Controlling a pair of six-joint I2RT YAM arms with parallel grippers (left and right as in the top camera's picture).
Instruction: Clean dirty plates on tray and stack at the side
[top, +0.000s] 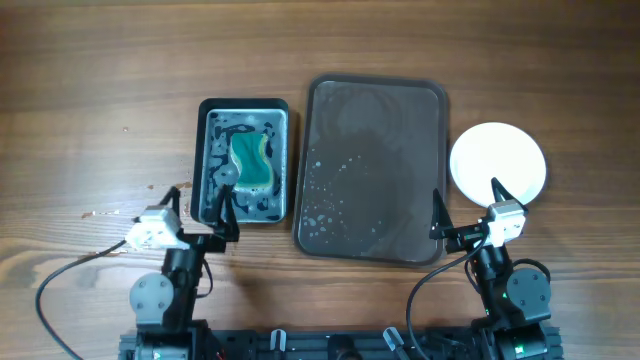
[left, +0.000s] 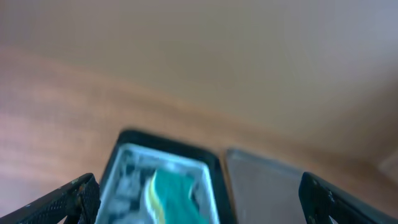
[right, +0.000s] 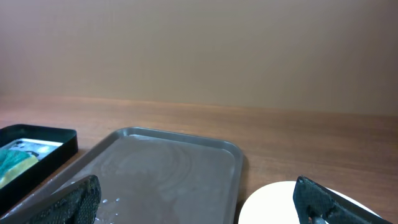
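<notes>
The dark tray (top: 375, 170) lies mid-table with no plates on it, only water drops and wet rings; it also shows in the right wrist view (right: 168, 168) and the left wrist view (left: 267, 186). A white plate stack (top: 498, 160) sits on the table to the right of the tray, with no blue smear visible; its far edge shows in the right wrist view (right: 273, 202). My left gripper (top: 222, 205) is open and empty at the near end of the black tub. My right gripper (top: 467, 205) is open and empty between the tray's near right corner and the plates.
A small black tub (top: 245, 160) with soapy water and a green sponge (top: 251, 163) stands left of the tray; both show blurred in the left wrist view (left: 168, 193). Water drops spot the wood at the near left (top: 100, 213).
</notes>
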